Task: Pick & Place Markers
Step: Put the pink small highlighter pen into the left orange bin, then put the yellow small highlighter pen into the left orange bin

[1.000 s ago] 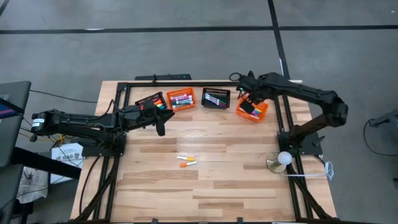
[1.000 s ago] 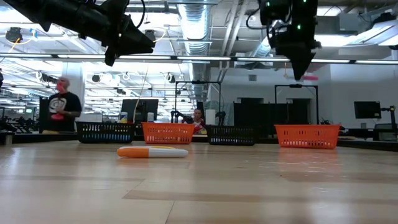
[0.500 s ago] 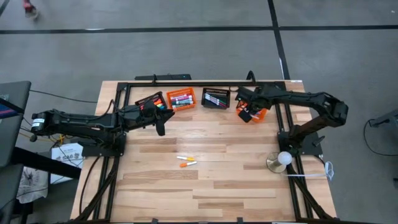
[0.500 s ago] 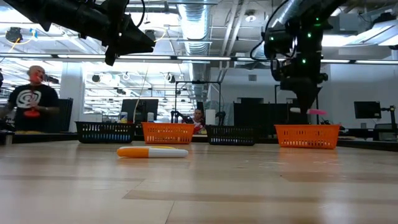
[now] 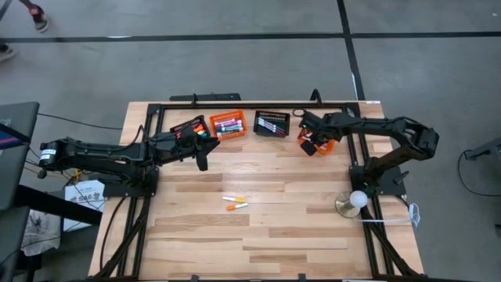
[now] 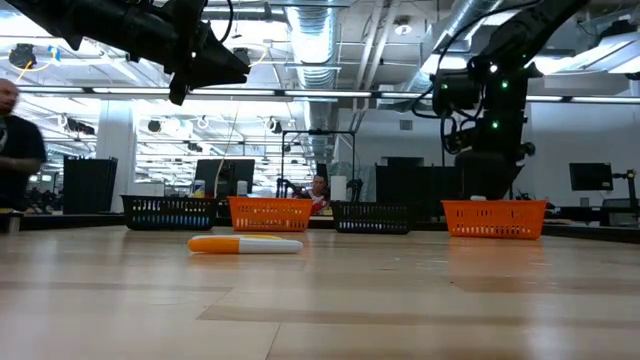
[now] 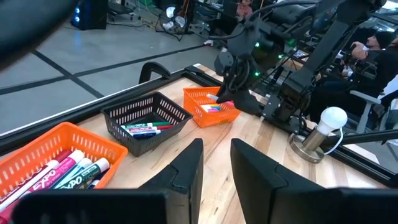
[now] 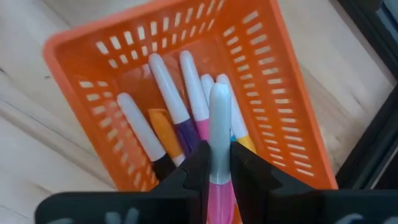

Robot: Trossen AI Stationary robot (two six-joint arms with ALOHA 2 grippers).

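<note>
Your left gripper point(image 5: 203, 159) hangs just in front of the far-left baskets, fingers slightly parted, empty. Two orange-capped white markers point(image 5: 234, 203) lie mid-table, long axes running left-right. Your right gripper point(image 8: 216, 163) pinches a pink-and-white felt-tip marker point(image 8: 217, 134) crosswise between its fingers, about level over the far-right orange slotted plastic basket point(image 8: 283, 99).

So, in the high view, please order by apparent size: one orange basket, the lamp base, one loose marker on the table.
1. Orange basket
2. Lamp base
3. Loose marker, thin and short

All lie near table level, so nearness hardly matters.
</note>
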